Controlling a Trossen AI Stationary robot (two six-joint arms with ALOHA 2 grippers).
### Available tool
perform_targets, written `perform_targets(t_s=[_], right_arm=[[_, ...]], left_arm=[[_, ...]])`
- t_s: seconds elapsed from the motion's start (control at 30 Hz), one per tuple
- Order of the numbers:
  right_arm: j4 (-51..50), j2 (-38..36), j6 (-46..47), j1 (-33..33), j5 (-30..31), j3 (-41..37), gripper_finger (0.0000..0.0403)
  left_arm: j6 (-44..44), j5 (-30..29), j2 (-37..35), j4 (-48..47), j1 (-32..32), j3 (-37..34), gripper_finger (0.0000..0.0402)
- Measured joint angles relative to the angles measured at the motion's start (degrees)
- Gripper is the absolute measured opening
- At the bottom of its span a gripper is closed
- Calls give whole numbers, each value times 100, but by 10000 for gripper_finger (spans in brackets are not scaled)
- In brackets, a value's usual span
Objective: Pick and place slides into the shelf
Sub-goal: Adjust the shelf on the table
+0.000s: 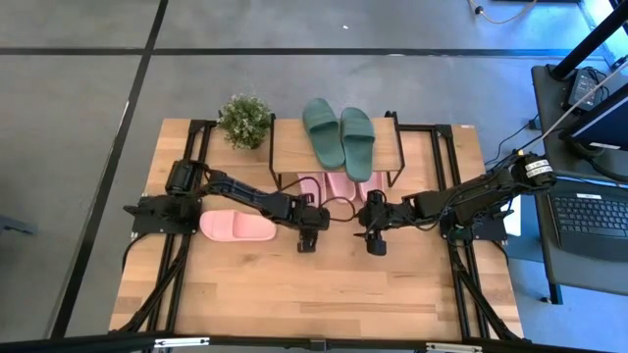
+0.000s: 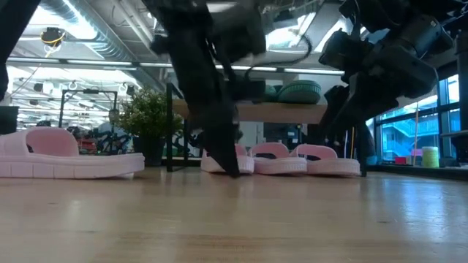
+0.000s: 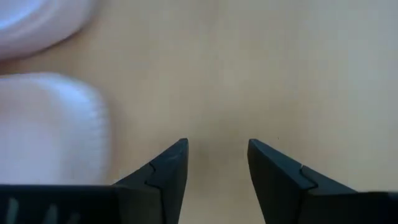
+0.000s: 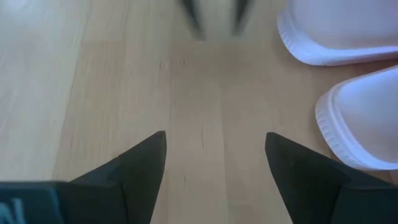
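On the light wooden plank counter (image 1: 294, 284), reading from the left, a soft light pink one-strap slide (image 1: 236, 226) lies flat just to the outer side of the left claw (image 1: 307, 242), apart from it and nearer that arm's base. It is the one sandal not yet housed, and my judgement is that it comes next.

The left claw hangs low over bare wood with its dark fingers (image 3: 168, 171) parted a modest way and nothing between them; its wrist view shows pink foam only off to one side.

Just beyond both claws stands the small rack with a pale wooden top board and thin black legs (image 1: 290, 145). The dark green pair of slides (image 1: 340, 132) lies side by side on top. Three pink slides (image 2: 281, 160) appear to sit in a row beneath the board, tucked there so the top stays free.

A small green potted plant (image 1: 243, 121) stands at the rack's left end, beyond the left claw.

The right claw (image 1: 376, 242) faces the left one across a small gap, fingers (image 4: 134, 168) spread wide and empty. Two of the pink slides lie just past its far finger, so it sits close to the spot where they rest.
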Motion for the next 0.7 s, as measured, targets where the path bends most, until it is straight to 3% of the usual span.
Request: perform_targets(t_s=[0.13, 0.43, 0.53, 0.7], right_arm=[[21, -3, 3, 0, 1, 0, 274], [-36, -3, 139, 0, 3, 0, 274], [-52, -3, 139, 0, 3, 0, 274], [-97, -3, 140, 0, 6, 0, 274]], left_arm=[[-12, 654, -306, -108, -61, 14, 159], [-140, 852, -1083, -176, -370, -8, 159], [-317, 584, -1510, -265, -528, -122, 159], [-1057, -568, -2339, -599, -894, -550, 159]])
